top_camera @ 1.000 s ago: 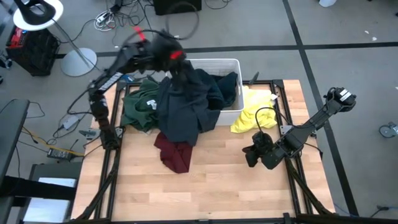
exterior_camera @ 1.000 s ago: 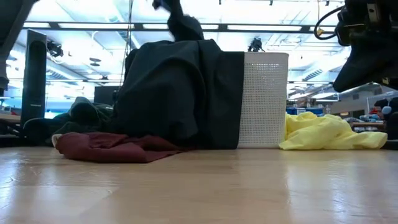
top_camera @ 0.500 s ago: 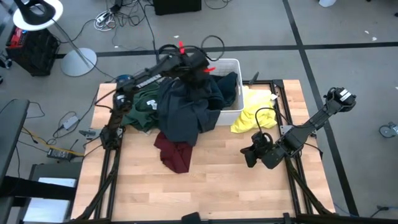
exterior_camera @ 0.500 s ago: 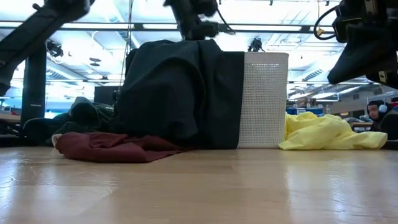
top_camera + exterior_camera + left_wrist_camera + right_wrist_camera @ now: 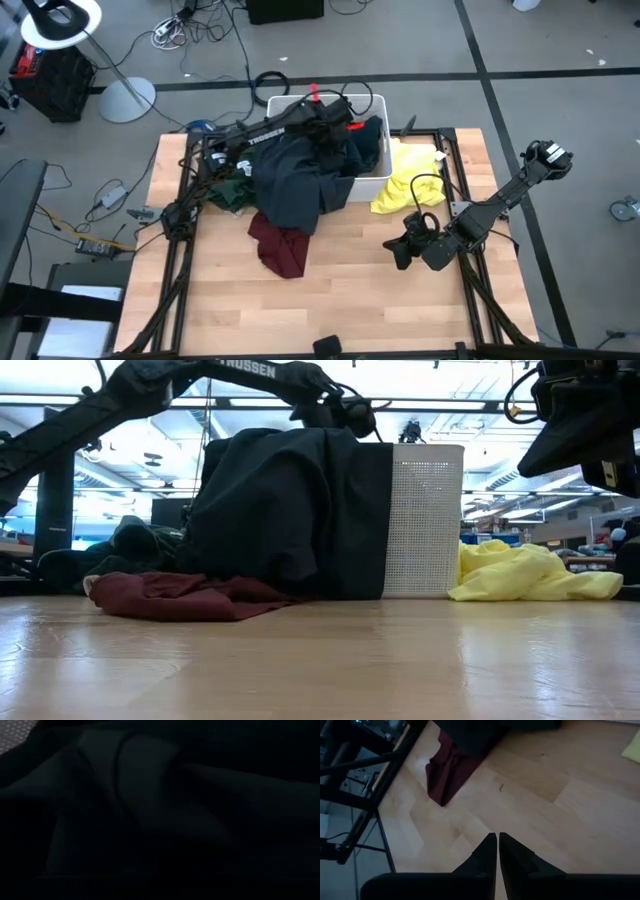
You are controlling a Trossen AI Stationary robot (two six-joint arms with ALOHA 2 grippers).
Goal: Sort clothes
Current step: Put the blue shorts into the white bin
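Note:
A dark grey-green jacket (image 5: 295,180) hangs over the left wall of the white tub (image 5: 378,100), and its lower part lies on the table. It also shows in the low view (image 5: 280,510). More dark clothes (image 5: 362,145) fill the tub. A green top (image 5: 222,192) lies left of the jacket, a maroon piece (image 5: 280,248) in front of it, and a yellow piece (image 5: 410,180) right of the tub. My left gripper (image 5: 338,118) is low over the clothes in the tub; its wrist view shows mostly dark cloth (image 5: 160,810). My right gripper (image 5: 393,250) is shut and empty above the table's right part.
Bare wood (image 5: 330,300) lies across the table's near half. The metal frame rails (image 5: 180,260) run along both sides of the table. The tub's perforated wall (image 5: 425,520) stands at the table's far middle.
My left arm has swung from high above the tub's left side toward the table's right and down, and its gripper is now low over the clothes in the tub. The clothes have kept their places.

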